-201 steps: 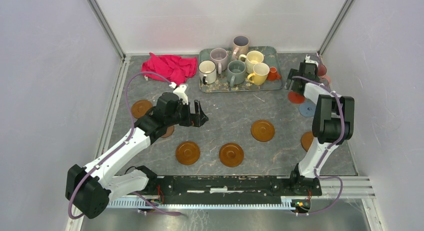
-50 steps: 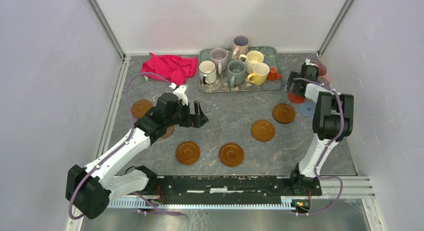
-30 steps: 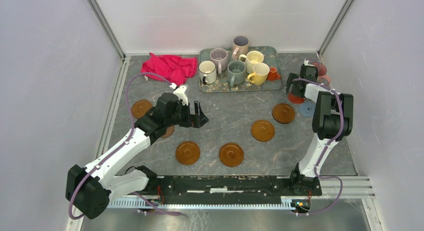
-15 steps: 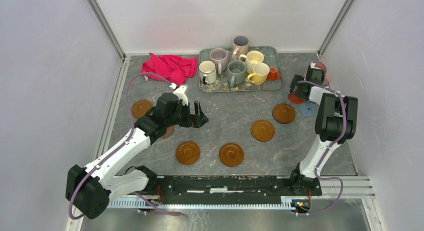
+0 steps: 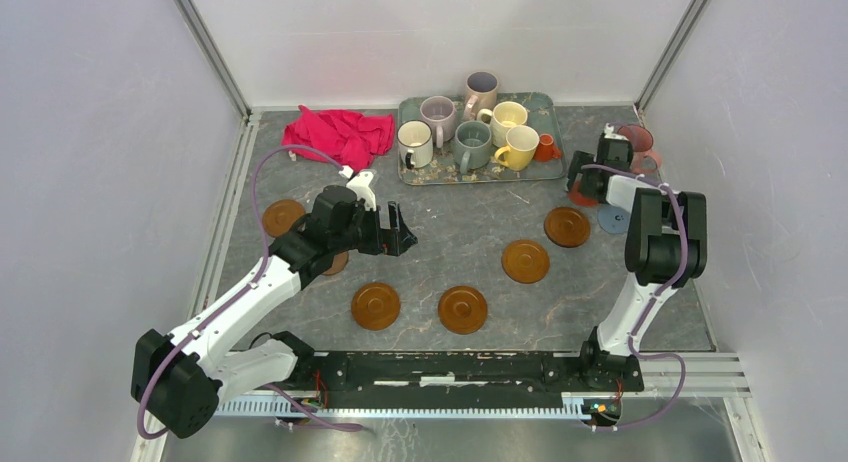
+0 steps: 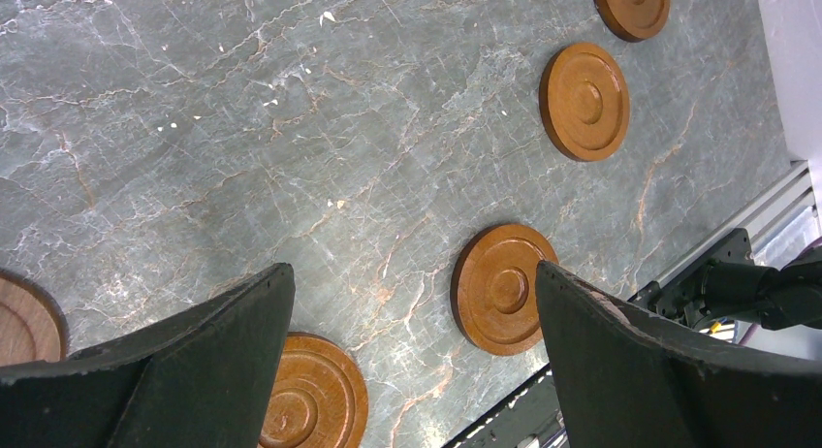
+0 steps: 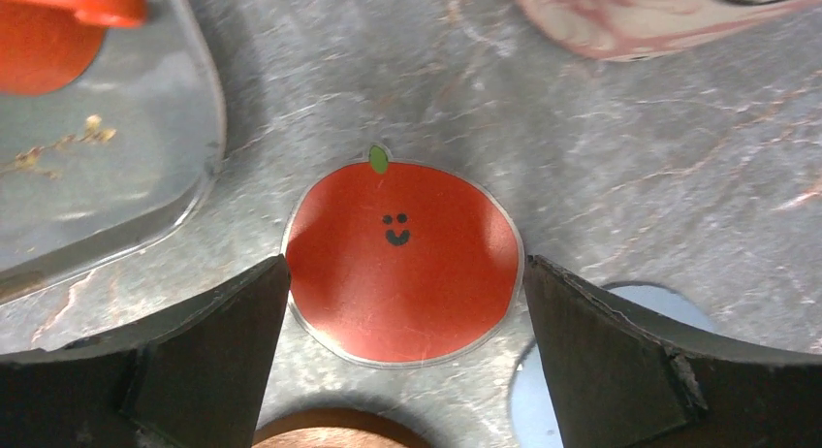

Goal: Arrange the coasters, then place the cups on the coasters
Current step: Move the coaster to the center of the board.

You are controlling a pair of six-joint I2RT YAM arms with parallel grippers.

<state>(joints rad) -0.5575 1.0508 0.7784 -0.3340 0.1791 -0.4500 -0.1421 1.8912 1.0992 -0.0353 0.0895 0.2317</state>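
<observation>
At the far right corner of the tabletop [image 5: 470, 222], my right hand [image 7: 404, 273] hangs wide open and empty over the red coaster [image 7: 402, 244], one finger on each side of the disc. I cannot tell whether either finger touches it. The coaster, printed with a small smiling face and a green leaf, lies flat just off the right end of the tray [image 5: 480, 178]. The blue coaster [image 5: 610, 220] sits just beside it, toward the near edge. A floral cup [image 5: 640, 142] rests on the tabletop by the right edge, beyond the hand. Seven cups [image 5: 472, 145] stand on the tray at the far edge, with the tiny orange cup [image 5: 546, 148] at its right end and a red cloth [image 5: 338, 132] heaped to its left. Amber coasters [image 5: 525, 261] are spread in a loose arc from the right side across the middle toward the near edge, with one more near the left edge. My left hand [image 5: 400, 229] is also spread wide, holding nothing, above bare tabletop left of centre. A darker coaster [image 5: 337, 266] shows partly from under its arm.
</observation>
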